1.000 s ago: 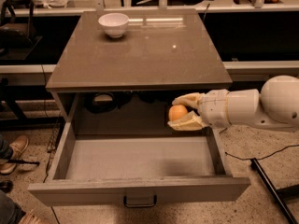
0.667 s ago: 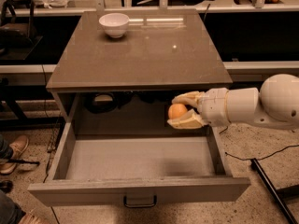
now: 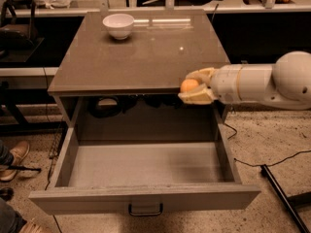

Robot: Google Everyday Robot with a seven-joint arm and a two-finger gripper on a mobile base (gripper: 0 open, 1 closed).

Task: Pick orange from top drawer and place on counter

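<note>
Robot gripper (image 3: 188,86) holding the orange (image 3: 189,85) at the counter's (image 3: 136,57) front edge.
Its two fingers clamp the fruit, above the open top drawer (image 3: 146,169); a white bowl (image 3: 118,25) sits far back.

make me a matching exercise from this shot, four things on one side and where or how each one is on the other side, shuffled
Things
1. orange
2. white bowl
3. top drawer
4. gripper

Places or states
A. pulled open below the counter
B. sits at the back left of the counter
C. held between two fingers by the counter's front right edge
D. reaches in from the right, shut on a fruit

Pairs: 1-C, 2-B, 3-A, 4-D
</note>
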